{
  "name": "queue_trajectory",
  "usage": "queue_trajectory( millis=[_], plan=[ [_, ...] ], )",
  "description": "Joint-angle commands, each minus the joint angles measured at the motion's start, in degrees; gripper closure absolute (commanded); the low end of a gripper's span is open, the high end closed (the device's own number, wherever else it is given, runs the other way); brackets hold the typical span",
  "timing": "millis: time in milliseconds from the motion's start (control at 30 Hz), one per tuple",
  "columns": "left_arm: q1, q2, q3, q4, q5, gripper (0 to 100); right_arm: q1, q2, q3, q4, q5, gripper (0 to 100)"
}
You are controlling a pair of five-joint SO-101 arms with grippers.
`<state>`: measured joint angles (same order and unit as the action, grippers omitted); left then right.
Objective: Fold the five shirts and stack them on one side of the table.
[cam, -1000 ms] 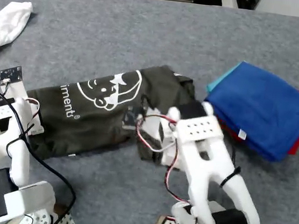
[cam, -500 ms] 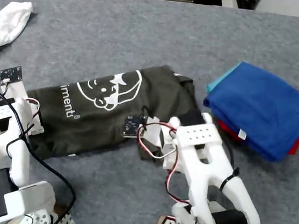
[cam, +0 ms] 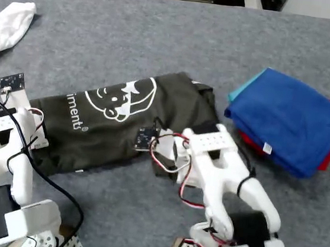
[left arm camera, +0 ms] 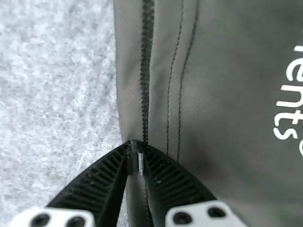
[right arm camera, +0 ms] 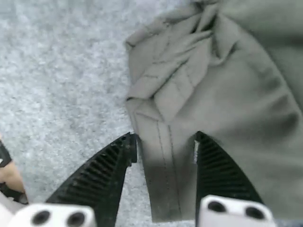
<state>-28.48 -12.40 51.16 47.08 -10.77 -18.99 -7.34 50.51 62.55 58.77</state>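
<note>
The high camera hangs above and behind both arms, looking down and forward over the grey tabletop (cam: 162,40). Each wrist camera sits just behind its own claw, left claw (left arm camera: 135,153) and right claw (right arm camera: 164,144), peering forward from very close. All three share the dark shirt (cam: 111,126); the left probably sees its hemmed end.
</note>
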Motion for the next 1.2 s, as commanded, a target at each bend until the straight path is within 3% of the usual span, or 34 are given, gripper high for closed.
queue_trajectory(
  millis=[0,233,500,733,1167],
  plan=[
    [-0.4,0.1,-0.6,-0.9,0.2,98,-0.4,5.5,-3.8,0.5,0.6,77.4],
    [-0.4,0.1,-0.6,-0.9,0.2,98,-0.4,7.6,-5.8,0.6,0.5,77.9],
    [-0.4,0.1,-0.6,-0.9,0.3,98,-0.4,7.8,-5.8,-0.1,0.5,98.8],
    [-0.4,0.1,-0.6,-0.9,0.4,98,-0.4,7.7,-7.5,0.5,0.3,99.3],
    [-0.4,0.1,-0.6,-0.9,0.4,98,2.0,12.4,-37.7,21.2,0.4,99.4]
  ],
)
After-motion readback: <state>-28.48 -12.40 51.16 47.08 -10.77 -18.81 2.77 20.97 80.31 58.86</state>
